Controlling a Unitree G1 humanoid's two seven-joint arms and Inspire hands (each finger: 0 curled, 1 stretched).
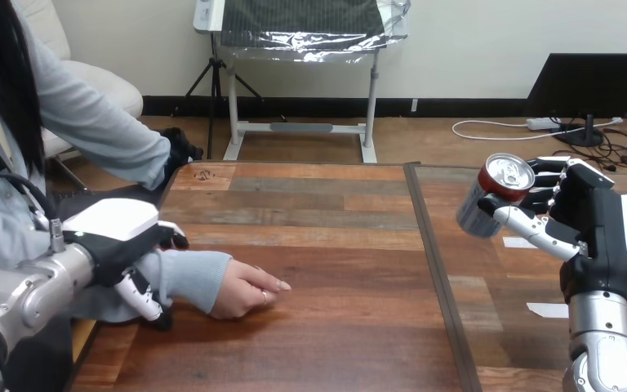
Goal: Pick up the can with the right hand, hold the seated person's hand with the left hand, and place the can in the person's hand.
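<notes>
In the head view, the robot's right hand (592,214) is raised above the right part of the wooden table (335,245). It has the can (490,198) in its grasp: the thumb (531,229) lies across the can's near side and the fingers wrap round behind it. The can is clear of the table top and tilted, with its silver lid facing up and towards the camera, and its red and silver body slanting down to the left. Below this hand, a few white tape strips (555,310) lie on the boards.

At the left side, the robot's left hand (122,237) sits over the person's forearm (192,278), which is covered by a grey-blue sleeve. Its fingers (171,238) are curled over the top of the sleeve, and its thumb (143,298) bends down along the near side, so the hand appears still open, starting to close round the forearm just behind the wrist. The far side of the hand is hidden, so how far it has closed is hard to judge.

The person's hand (249,290) comes out of the cuff and rests on the table, fingers loosely bent and pointing right, holding nothing. It lies well apart from the can, with the dark seam (433,253) between the two table halves running between them.
</notes>
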